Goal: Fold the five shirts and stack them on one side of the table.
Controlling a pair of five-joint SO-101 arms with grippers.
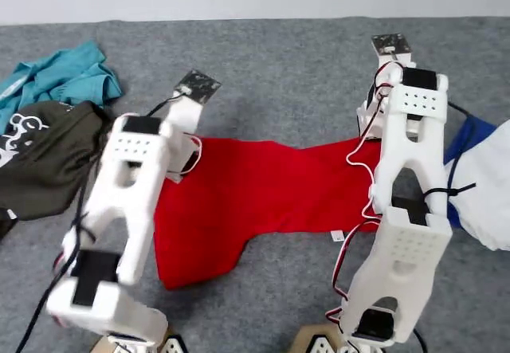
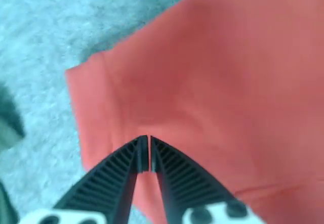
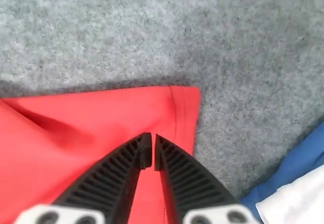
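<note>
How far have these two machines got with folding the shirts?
Nothing looks folded or stacked yet. In hand: only the right claw pinches the red shirt, spread on the table. Still to do: the teal shirt, dark shirt and blue-and-white heap lie crumpled.

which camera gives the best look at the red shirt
The high view: the red shirt lies spread between both arms, mostly visible. The left wrist view shows a hemmed edge at the left gripper, the right wrist view a hemmed corner at the right gripper.
</note>
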